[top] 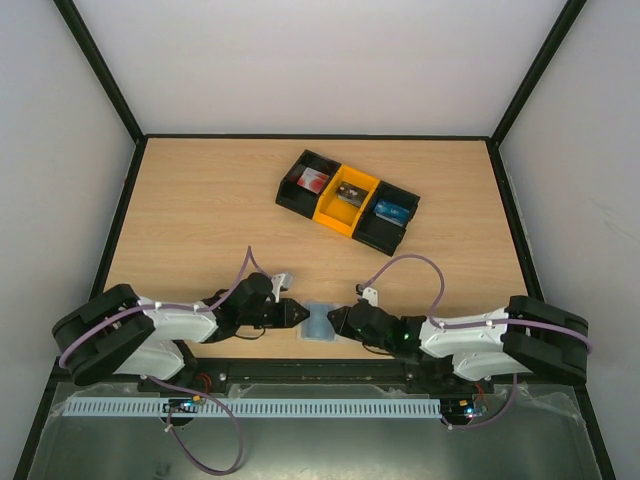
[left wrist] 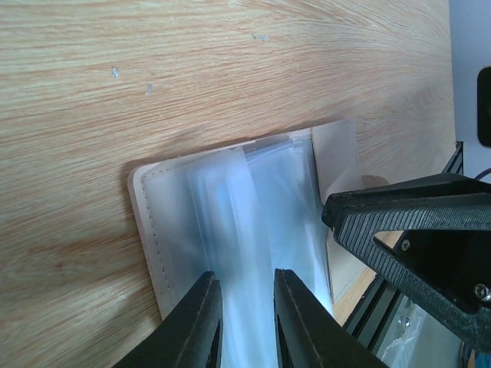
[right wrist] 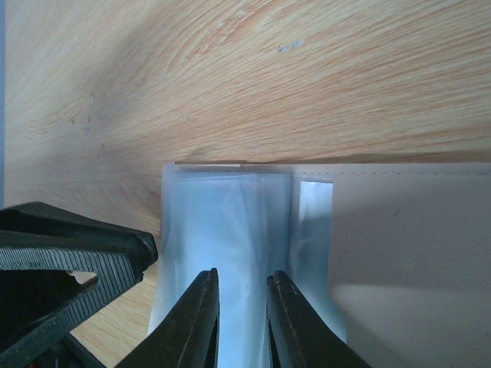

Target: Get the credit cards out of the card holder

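Wood counter [top: 200,200], near edge centre: card holder [top: 319,322] between left gripper [left wrist: 244,277] and right gripper [right wrist: 241,276]. Both narrow, sleeve plastic in each gap; I can't tell if either pinches. Cloudy plastic hides any credit cards.

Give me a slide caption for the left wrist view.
Left gripper at the translucent card holder lying on the wooden table.

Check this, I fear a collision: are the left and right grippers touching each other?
Apart. The top external view shows the left gripper and right gripper at opposite ends of the card holder, its pale plastic visible between their tips.
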Robot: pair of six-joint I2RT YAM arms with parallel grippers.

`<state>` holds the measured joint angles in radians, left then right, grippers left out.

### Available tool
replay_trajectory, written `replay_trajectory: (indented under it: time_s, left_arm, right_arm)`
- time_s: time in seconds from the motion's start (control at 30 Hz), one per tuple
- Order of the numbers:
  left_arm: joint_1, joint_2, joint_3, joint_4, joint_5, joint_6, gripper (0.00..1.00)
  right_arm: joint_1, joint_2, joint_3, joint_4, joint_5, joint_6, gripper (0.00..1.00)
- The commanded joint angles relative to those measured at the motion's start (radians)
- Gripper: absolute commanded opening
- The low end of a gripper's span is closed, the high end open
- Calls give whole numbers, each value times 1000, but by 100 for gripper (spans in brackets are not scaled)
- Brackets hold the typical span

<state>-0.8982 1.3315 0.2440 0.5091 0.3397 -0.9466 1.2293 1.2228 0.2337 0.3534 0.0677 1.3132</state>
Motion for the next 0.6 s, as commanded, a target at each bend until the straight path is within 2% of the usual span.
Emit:
replay_trajectory:
  time_s: [0.0, 0.3, 0.57]
  left_arm:
    - [-3, -26, -10, 10, -2, 8, 22]
    - [-2, -118, -9, -7, -2, -20, 25]
    - [-3, -98, -29, 36, 6, -39, 27]
  right_arm:
    - [6, 3, 41, -87, 0, -22, 19]
    - [7, 10, 50, -9, -66, -23, 15]
    - [7, 85, 54, 51, -104, -9, 15]
